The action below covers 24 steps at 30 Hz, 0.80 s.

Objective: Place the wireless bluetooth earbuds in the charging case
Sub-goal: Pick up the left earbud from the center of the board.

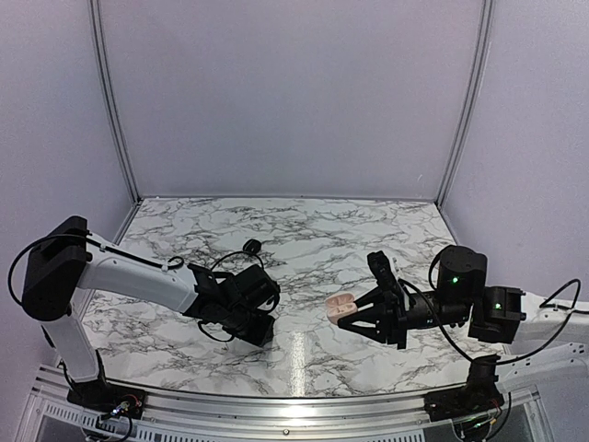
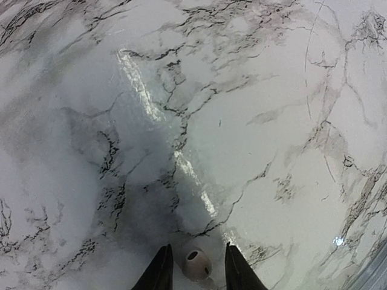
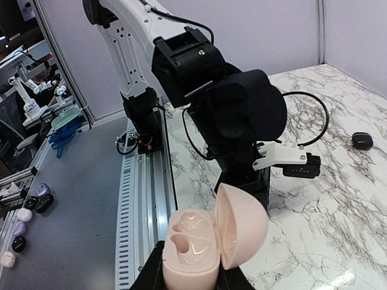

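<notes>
Case (image 3: 199,248) is pinched by its lower half in my right claw (image 3: 190,277), lid swung back and both hollows bare. As far as I can judge it is lifted off the table (image 1: 304,230). From above it sits just right of the table's middle, facing my left claw (image 1: 250,318).

That claw is down at the marble with its fingers parted. A small pale bud (image 2: 196,264) with a dark spot lies between them with a sliver of gap on each side, so I call it let go, not gripped. I take it for one of the earbuds. Farther back a black rounded lump (image 1: 252,246) sits alone; I cannot tell what it is.

My worry is that the bud is tiny and round, so closing off-centre could squirt it sideways or roll it away. The hollows are shaped, and a bud brought in turned the wrong way may perch on the rim and drop. The right claw has a narrow bite on a smooth shell, so pressing down could tip the case, slip it, or knock the lid shut.

The case is glossy pinkish cream and pebble-round. Its two hollows are smooth and shiny, and the domed lid stands open on its hinge.
</notes>
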{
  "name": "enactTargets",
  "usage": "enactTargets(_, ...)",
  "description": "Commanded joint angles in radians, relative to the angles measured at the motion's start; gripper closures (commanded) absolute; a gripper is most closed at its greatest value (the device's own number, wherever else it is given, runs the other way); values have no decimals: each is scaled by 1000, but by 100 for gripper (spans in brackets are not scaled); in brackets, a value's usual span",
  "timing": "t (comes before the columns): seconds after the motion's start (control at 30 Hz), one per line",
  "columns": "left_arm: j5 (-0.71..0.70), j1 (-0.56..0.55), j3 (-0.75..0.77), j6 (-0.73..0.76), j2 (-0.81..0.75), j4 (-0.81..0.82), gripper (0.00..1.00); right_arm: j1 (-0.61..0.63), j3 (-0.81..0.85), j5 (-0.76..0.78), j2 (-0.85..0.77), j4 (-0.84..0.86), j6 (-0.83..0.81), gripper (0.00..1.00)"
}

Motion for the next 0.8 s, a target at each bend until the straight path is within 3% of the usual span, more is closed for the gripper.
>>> enactTargets(0.0,2,-6,14,20,-13,-48,73,8,16,8,3,12,10,100)
enactTargets(0.33,-61,-32,44,62,11,-96,81,8,8,10,4,18,14,100)
enactTargets(0.77,-174,-34,63,125,-84,-96,88,8,-3,18,20,53,13,100)
